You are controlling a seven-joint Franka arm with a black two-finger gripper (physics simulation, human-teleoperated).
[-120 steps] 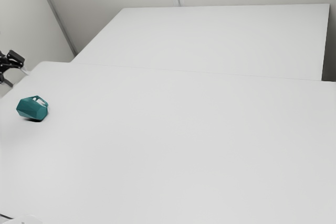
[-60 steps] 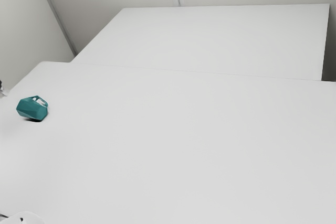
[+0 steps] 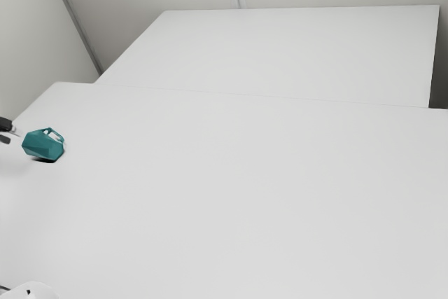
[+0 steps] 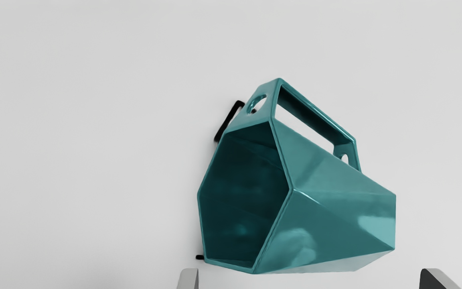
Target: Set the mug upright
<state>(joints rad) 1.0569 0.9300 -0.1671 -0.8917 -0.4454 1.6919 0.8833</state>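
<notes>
At the left edge of the exterior view, the black gripper (image 3: 10, 131) is just beside the teal mug (image 3: 43, 145), on the side toward the exterior view's left. The faceted mug lies on its side on the white table, its handle raised. In the wrist view the mug (image 4: 327, 216) shows its dark hollow mouth and its handle. My gripper (image 4: 309, 279) is open, its two fingertips wide apart with the mug's body just ahead of the space between them. No contact between fingers and mug can be seen.
The white table (image 3: 245, 194) stretches toward the exterior view's right. Behind it stands another white surface (image 3: 280, 54), with pale walls beyond. A white rounded part (image 3: 35, 290) is at the exterior view's lower left corner.
My gripper has come down from above the table's far left corner, passing nearly out of the exterior view, and is now closer to the mug. The mug has not moved.
</notes>
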